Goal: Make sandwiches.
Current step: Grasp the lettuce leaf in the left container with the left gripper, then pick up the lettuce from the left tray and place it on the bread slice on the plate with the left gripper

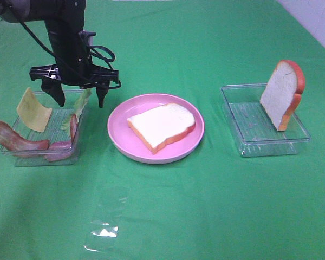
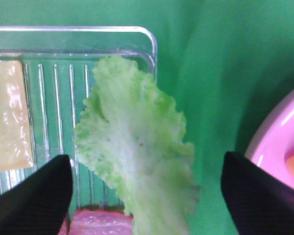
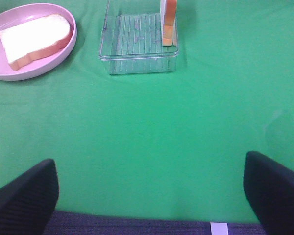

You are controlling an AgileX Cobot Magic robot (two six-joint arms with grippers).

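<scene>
One bread slice (image 1: 161, 125) lies flat on the pink plate (image 1: 116, 135) at the middle. A second bread slice (image 1: 282, 95) leans upright in the right clear tray (image 1: 244, 143). The left clear tray (image 1: 40, 158) holds a green lettuce leaf (image 1: 81, 105) against its right wall, a yellow cheese square (image 1: 34, 111) and bacon strips (image 1: 16, 142). My left gripper (image 1: 80, 97) hangs open just above the lettuce (image 2: 137, 161), one finger on each side, not touching it. The right gripper (image 3: 149, 196) is open over bare cloth, out of the exterior view.
Green cloth covers the whole table. A shiny clear plastic patch (image 1: 104, 230) lies on it near the front. In the left wrist view the cheese (image 2: 7, 117) and the plate's rim (image 2: 279, 137) flank the lettuce. The right wrist view shows the plate (image 3: 63, 46) and right tray (image 3: 137, 61) far ahead.
</scene>
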